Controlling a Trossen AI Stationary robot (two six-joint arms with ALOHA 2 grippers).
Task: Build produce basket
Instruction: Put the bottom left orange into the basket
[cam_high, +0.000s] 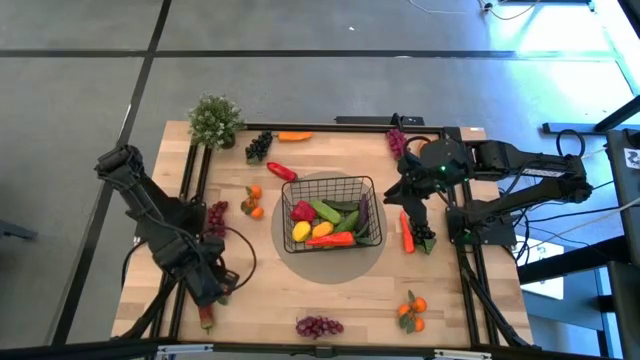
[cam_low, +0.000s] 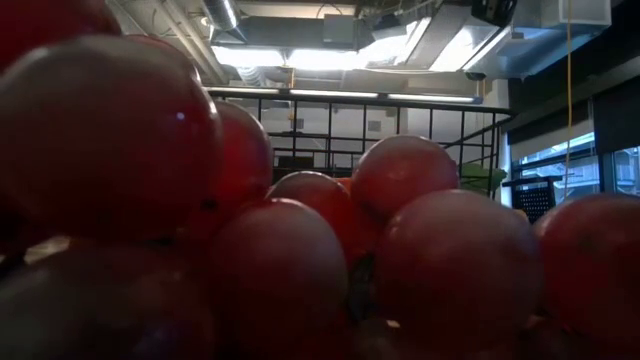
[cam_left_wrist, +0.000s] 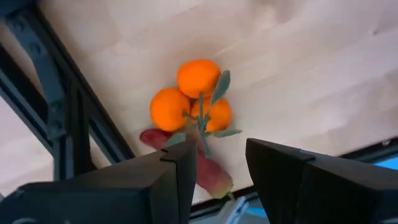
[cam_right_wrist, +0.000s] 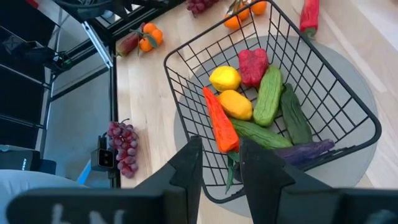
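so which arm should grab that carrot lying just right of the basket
The right arm. Its pincer hangs open close beside the carrot, on the basket's right side. The left pincer is open too, but sits far across the table at the near left corner.

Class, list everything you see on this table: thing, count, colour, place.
basket: one, black, table centre
cucumbers: three, green, in basket
lemons: two, yellow, in basket
eggplant: one, purple, in basket
carrots: three, orange, basket, right of basket and far edge
peppers: three, red, one in basket, one beside it, one under left gripper
grape bunches: four, purple to dark, scattered
orange clusters: three, orange, scattered
plant: one, green, far-left corner
left gripper: open, above oranges
right gripper: open, beside basket
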